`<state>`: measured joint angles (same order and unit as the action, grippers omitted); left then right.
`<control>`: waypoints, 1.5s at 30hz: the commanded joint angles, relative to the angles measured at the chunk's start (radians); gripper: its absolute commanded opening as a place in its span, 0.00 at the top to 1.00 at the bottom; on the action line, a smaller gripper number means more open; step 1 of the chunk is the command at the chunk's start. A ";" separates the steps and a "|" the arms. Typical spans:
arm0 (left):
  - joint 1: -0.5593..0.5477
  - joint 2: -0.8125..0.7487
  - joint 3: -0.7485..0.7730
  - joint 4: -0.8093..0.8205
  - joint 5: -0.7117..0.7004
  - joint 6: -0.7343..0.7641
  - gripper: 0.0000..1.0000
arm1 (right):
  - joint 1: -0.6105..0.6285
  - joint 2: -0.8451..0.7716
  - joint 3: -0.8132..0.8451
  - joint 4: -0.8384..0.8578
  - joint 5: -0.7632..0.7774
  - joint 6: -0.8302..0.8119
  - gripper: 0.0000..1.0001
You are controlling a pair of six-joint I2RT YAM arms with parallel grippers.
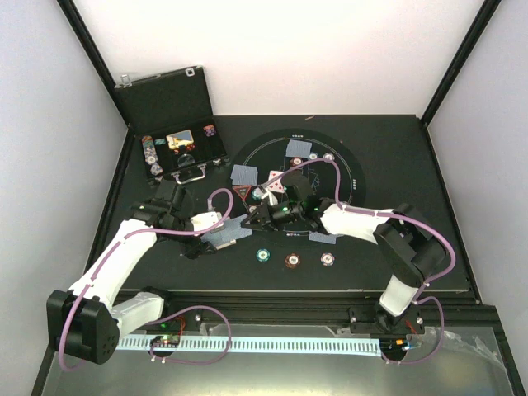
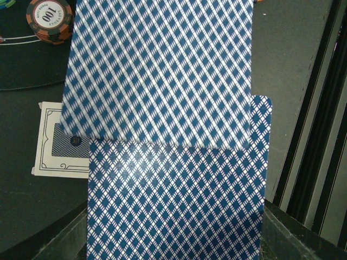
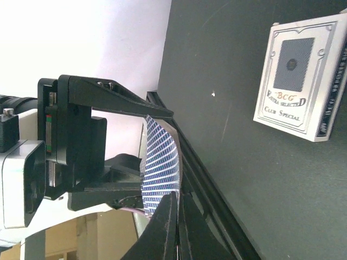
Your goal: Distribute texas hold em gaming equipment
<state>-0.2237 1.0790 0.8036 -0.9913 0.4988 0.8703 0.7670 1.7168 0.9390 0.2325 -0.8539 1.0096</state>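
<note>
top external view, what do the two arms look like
The left arm and right arm match: white tubular links, black joints and bases, a mauve cable looping along each. The left pincer and right pincer are black and angular.

Lying flat across the middle of the black table (image 1: 404,165): a round black mat (image 1: 346,165) with white outlines. Standing open at the far-left corner: a black case (image 1: 165,103). Sitting in a row on bare table near the front edge: a teal chip (image 1: 263,255), a brown chip (image 1: 292,261), a grey chip (image 1: 327,259). Lying label up on bare table: a white card box (image 3: 301,76).
</note>
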 commanded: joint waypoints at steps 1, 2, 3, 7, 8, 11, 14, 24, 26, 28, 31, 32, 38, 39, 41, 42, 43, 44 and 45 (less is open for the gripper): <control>0.000 -0.019 0.031 -0.004 0.021 0.001 0.98 | -0.039 -0.049 -0.010 -0.085 0.009 -0.067 0.99; -0.001 -0.019 0.030 -0.004 0.020 0.002 0.98 | -0.052 -0.058 -0.009 -0.104 0.009 -0.081 0.99; -0.001 -0.020 0.028 -0.004 0.019 0.002 0.98 | -0.067 -0.068 -0.009 -0.128 0.009 -0.095 0.99; 0.000 -0.020 0.026 -0.004 0.018 0.001 0.98 | -0.148 -0.105 0.005 -0.210 -0.002 -0.156 0.99; 0.000 -0.020 0.027 -0.004 0.018 0.001 0.98 | -0.167 -0.111 0.019 -0.243 -0.003 -0.185 0.99; 0.000 -0.021 0.028 -0.006 0.016 0.002 0.98 | -0.220 -0.106 0.099 -0.405 0.042 -0.329 0.99; 0.000 -0.022 0.026 -0.006 0.015 0.003 0.98 | -0.239 -0.070 0.267 -0.702 0.283 -0.530 0.99; 0.000 -0.015 0.024 -0.006 0.018 0.000 0.98 | -0.222 0.056 0.524 -0.884 1.135 -0.815 0.99; 0.000 -0.013 0.028 -0.008 0.022 -0.001 0.99 | -0.198 0.079 0.532 -0.831 1.240 -0.899 0.99; 0.000 -0.012 0.033 -0.012 0.024 -0.004 0.98 | -0.150 0.117 0.530 -0.759 1.345 -1.008 0.99; 0.000 -0.011 0.035 -0.013 0.026 -0.007 0.98 | -0.092 0.190 0.513 -0.641 1.505 -1.194 0.99; 0.000 -0.011 0.035 -0.013 0.028 -0.007 0.98 | -0.073 0.221 0.509 -0.603 1.565 -1.278 0.99; 0.000 -0.016 0.033 -0.017 0.020 -0.008 0.98 | -0.018 0.350 0.486 -0.419 1.703 -1.476 0.99; 0.000 -0.016 0.034 -0.017 0.017 -0.008 0.99 | -0.013 0.362 0.483 -0.408 1.702 -1.477 0.99; 0.000 -0.019 0.034 -0.020 0.013 -0.007 0.98 | -0.004 0.380 0.479 -0.402 1.698 -1.470 0.99; 0.000 -0.019 0.034 -0.020 0.013 -0.005 0.98 | -0.001 0.388 0.475 -0.405 1.696 -1.465 0.99; 0.000 -0.020 0.035 -0.020 0.014 -0.005 0.98 | 0.004 0.391 0.468 -0.408 1.694 -1.458 0.99; 0.000 -0.019 0.035 -0.020 0.013 -0.004 0.98 | 0.007 0.395 0.465 -0.418 1.690 -1.448 0.99; 0.000 -0.019 0.035 -0.019 0.012 -0.005 0.98 | 0.011 0.394 0.457 -0.435 1.684 -1.433 0.99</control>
<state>-0.2237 1.0786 0.8036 -0.9974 0.4988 0.8700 0.7631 2.1082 1.4117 -0.2436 0.7738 -0.4110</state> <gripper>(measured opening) 0.665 0.020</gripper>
